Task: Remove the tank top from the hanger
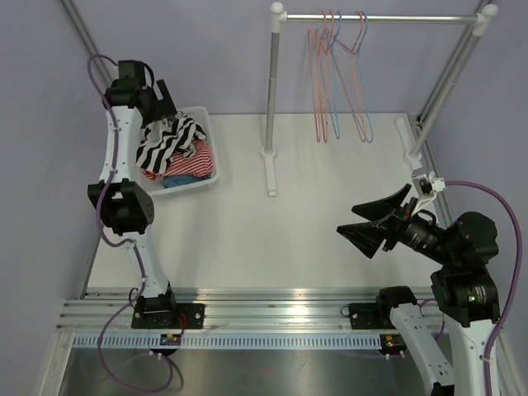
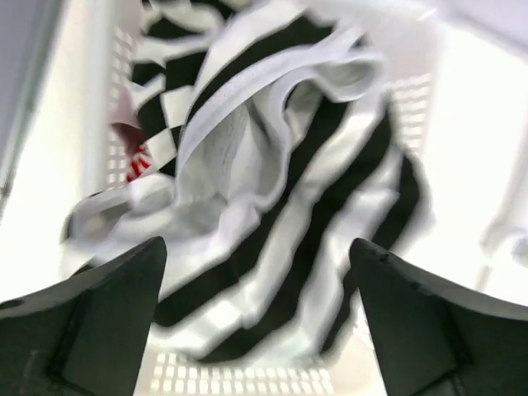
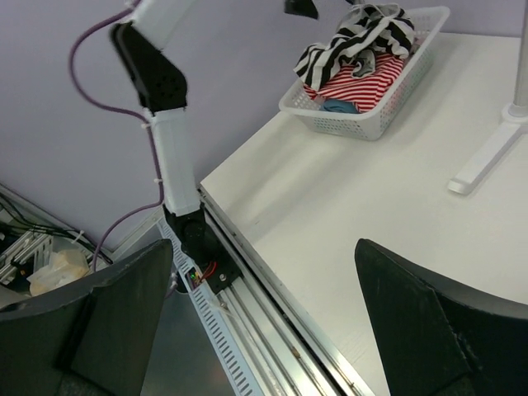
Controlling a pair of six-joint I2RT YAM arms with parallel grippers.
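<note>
The black-and-white striped tank top (image 1: 169, 139) lies crumpled on top of other clothes in a white basket (image 1: 216, 169) at the table's back left. My left gripper (image 1: 167, 106) hovers just above it, open, and nothing is between its fingers. In the left wrist view the tank top (image 2: 272, 190) fills the frame between the spread jaws of the left gripper (image 2: 257, 247). Several thin red and blue hangers (image 1: 334, 74) hang bare on the rail. My right gripper (image 1: 346, 219) is open in the air at the right, holding nothing. The right wrist view shows the tank top (image 3: 363, 33) in the basket (image 3: 363, 124).
A clothes rack stands at the back: rail (image 1: 379, 16), left post (image 1: 271, 91) with a foot (image 1: 271, 177) on the table, and a slanted right post (image 1: 445, 91). Red-striped and blue garments (image 1: 186, 169) lie under the tank top. The aluminium rail (image 1: 272, 318) runs along the near edge.
</note>
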